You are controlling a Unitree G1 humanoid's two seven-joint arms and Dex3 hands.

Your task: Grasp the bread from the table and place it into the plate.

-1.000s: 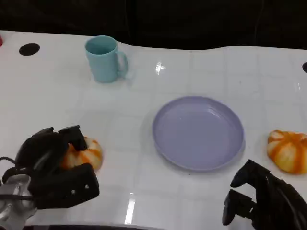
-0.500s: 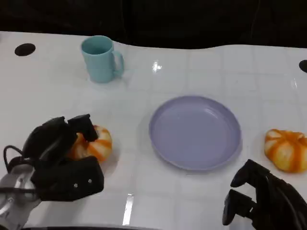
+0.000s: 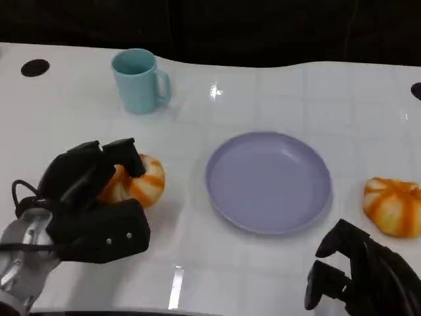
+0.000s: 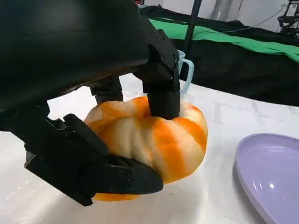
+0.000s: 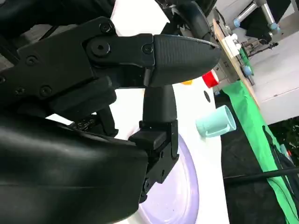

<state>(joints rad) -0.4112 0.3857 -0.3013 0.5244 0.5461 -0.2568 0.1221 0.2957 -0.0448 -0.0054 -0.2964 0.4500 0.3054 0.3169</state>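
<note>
In the head view the plate (image 3: pixel 268 182) lies at the centre of the table (image 3: pixel 276 99); a bread (image 3: pixel 136 182) sits left of it, under the left hand (image 3: pixel 89 204) at lower left; a second bread (image 3: pixel 393 206) lies at the right edge. The mug (image 3: pixel 138 80) stands at upper left, behind the held bread; the right hand (image 3: pixel 358 276) is at lower right, in front of the plate.

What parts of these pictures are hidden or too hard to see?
- The orange-and-white striped bread roll: in the head view the black left hand covers its near side.
- The light blue ceramic mug: in the left wrist view the fingers hide most of it.
- The round lavender plastic plate: cut off by that picture's edge.
- The black right hand: cut off by the head view's lower edge.
</note>
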